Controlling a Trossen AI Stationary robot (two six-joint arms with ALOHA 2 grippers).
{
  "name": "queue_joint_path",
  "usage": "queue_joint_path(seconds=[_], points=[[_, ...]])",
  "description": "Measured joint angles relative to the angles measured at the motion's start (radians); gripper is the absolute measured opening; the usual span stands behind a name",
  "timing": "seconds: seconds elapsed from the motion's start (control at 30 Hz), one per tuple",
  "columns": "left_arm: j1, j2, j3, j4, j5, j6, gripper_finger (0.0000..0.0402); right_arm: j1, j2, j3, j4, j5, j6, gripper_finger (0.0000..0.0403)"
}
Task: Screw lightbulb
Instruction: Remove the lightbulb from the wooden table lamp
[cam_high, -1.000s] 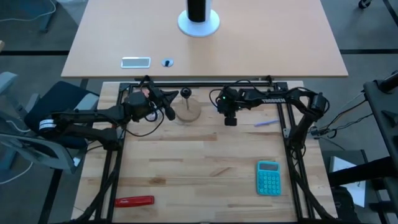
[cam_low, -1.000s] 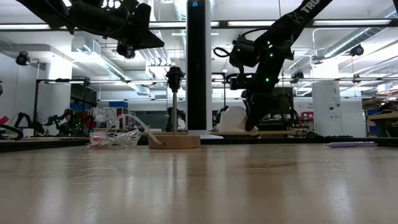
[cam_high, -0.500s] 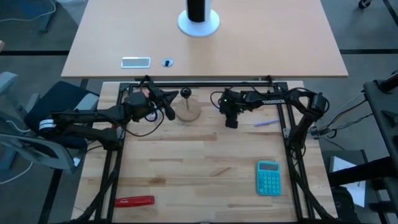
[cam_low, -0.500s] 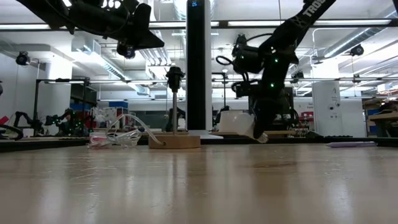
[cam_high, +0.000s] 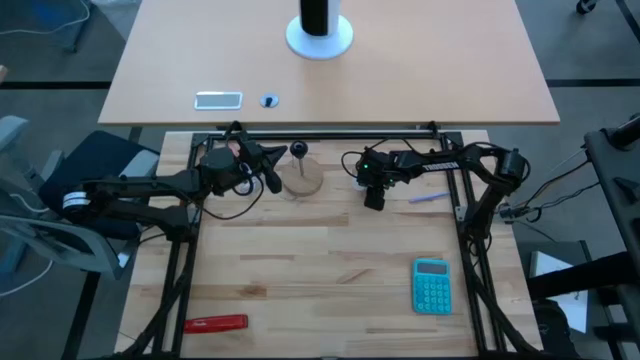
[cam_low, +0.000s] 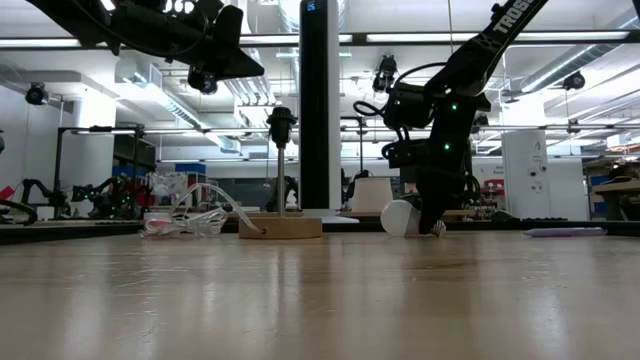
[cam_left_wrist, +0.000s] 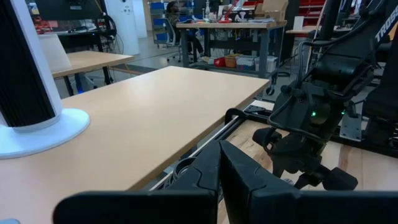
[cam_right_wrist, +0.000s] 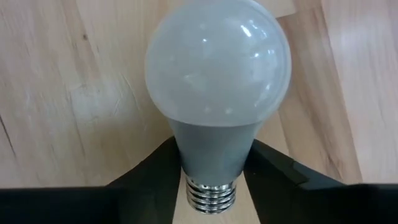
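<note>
The lightbulb (cam_right_wrist: 217, 62) has a white dome, a grey neck and a metal screw base. It lies on its side low over the table and also shows in the low view (cam_low: 398, 217). My right gripper (cam_high: 373, 197) points down at it, shut on its neck. A black socket on a thin stem (cam_low: 281, 125) stands on a round wooden base (cam_high: 305, 180) to the left of the bulb. My left gripper (cam_left_wrist: 219, 180) is shut and empty. It hangs high above the table, left of the wooden base (cam_high: 268, 175). My right gripper pinches the bulb's grey neck (cam_right_wrist: 214, 146) between its two fingers (cam_right_wrist: 273, 171), just above the screw base (cam_right_wrist: 213, 193). The fingers come from above, pointing down, and lie across the bulb. The bulb lies level at table height; whether it rests on the table I cannot tell.
A clear plastic bag (cam_low: 185, 222) lies left of the wooden base. A teal calculator (cam_high: 432, 285) lies near right, a red tool (cam_high: 215, 323) near left, and a pale pen (cam_high: 425, 198) right of my right gripper. A black rail (cam_high: 330, 132) runs along the far edge.
My right gripper has gone down to the table top and a little toward the near edge. The bulb now shows beside its fingertips at table level in the low view.
</note>
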Motion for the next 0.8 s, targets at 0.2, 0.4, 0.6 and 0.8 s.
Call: queue_joint_path(seconds=[0.2,0.4,0.6,0.8], points=[[0.0,0.0,0.0,0.0,0.0,0.0,0.0,0.0,0.002,-0.002,0.0,-0.008,-0.006,0.0193],[0.0,0.0,0.0,0.0,-0.001,0.0,0.0,0.0,0.002,-0.001,0.021,-0.007,-0.003,0.0232],[0.0,0.0,0.0,0.0,-0.001,0.0,0.0,0.0,0.002,0.01,0.04,-0.007,0.027,0.0275],[0.0,0.0,0.0,0.0,-0.002,0.0,0.0,0.0,0.001,0.01,0.083,0.001,0.063,0.031]])
